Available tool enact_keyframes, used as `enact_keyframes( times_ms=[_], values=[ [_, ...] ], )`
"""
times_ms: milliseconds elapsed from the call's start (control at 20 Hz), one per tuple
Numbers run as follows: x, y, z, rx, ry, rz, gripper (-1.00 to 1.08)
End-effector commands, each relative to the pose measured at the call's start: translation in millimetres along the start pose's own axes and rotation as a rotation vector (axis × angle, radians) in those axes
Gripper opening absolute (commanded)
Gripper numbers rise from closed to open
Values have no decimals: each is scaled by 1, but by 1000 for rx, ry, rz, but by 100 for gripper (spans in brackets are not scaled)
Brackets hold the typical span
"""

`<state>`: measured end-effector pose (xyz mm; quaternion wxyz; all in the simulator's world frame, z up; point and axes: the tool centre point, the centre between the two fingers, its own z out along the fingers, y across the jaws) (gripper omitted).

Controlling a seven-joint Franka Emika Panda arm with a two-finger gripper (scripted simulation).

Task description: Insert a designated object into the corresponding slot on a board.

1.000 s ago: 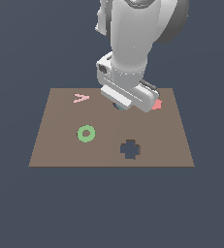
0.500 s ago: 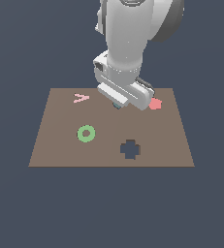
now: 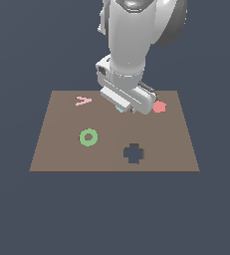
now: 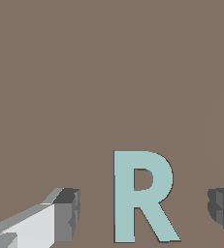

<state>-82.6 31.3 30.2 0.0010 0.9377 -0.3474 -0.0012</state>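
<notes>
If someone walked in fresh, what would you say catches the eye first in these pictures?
The big white robot arm towers over the far side of the flat brown board. In the wrist view, the pale teal R-shaped block lies flat between the open jaws, untouched. The green ring and dark cross-shaped cutout stand out nearer the front.

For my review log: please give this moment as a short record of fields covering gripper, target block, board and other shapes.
gripper: open, fingers either side of the R block, not touching it
R block: pale teal, flat on the board, mostly hidden under the arm in the exterior view
board: brown, flat
cross cutout: dark, near the front edge
green ring: on the board
red pentagon: beside the gripper
R slot: filled by the R block
</notes>
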Motion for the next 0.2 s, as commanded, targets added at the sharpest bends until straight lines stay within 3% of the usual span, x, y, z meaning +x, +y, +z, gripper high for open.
enact_keyframes(
  times_ms=[0, 150],
  values=[
    [0, 0, 0, 0, 0, 0, 100],
    [0, 0, 0, 0, 0, 0, 100]
  ],
)
